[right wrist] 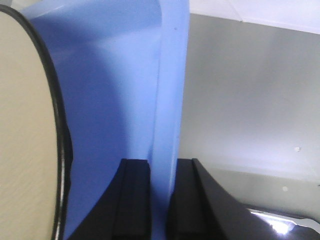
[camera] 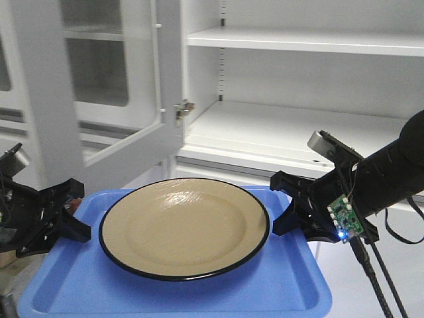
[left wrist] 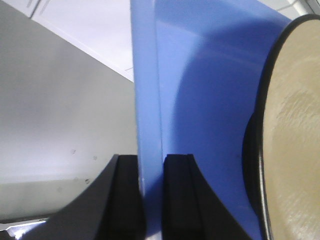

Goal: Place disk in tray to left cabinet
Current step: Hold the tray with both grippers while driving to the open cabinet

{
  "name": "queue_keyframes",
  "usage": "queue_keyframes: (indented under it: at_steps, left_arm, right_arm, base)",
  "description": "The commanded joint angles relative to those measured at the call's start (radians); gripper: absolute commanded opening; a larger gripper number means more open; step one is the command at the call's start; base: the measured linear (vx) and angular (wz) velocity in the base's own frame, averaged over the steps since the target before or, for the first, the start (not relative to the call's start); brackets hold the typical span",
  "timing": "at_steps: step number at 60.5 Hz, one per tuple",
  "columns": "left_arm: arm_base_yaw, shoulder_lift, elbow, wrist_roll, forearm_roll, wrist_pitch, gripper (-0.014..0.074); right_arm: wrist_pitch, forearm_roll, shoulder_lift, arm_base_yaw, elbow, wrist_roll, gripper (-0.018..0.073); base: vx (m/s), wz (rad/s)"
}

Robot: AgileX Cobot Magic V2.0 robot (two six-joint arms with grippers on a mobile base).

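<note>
A tan disk [camera: 184, 226] with a thin black rim lies in the blue tray [camera: 79, 285], filling most of it. My left gripper [camera: 71, 215] is shut on the tray's left lip, and the left wrist view shows the lip of the tray [left wrist: 150, 100] pinched between its black fingers [left wrist: 177, 200], with the disk [left wrist: 295, 150] at the right. My right gripper [camera: 283, 211] is shut on the tray's right lip; the right wrist view has the tray [right wrist: 167, 100] clamped there and the disk [right wrist: 25, 140] at the left. The white cabinet [camera: 298, 126] stands behind.
The cabinet's glass-paned door [camera: 112, 73] hangs open at the left. Two white shelves [camera: 305, 43] show inside, with a perforated support strip [camera: 222, 66] on the back wall. A lower cabinet front runs under the bottom shelf.
</note>
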Motion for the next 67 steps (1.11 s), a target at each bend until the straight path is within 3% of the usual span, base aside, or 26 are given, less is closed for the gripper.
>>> queue_keyframes:
  at_steps: [1,67]
  left_arm:
    - [-0.039,-0.041,-0.034,-0.007,-0.225,0.008,0.0]
    - [-0.039,-0.041,-0.034,-0.007,-0.225,0.008,0.0]
  right_arm:
    - [-0.011,0.229,-0.047,0.029,-0.04,-0.01,-0.0006]
    - [-0.01,0.229,-0.047,0.029,-0.04,-0.01,-0.0006]
  base:
    - [0.11,-0.43]
    - [0.2,-0.28]
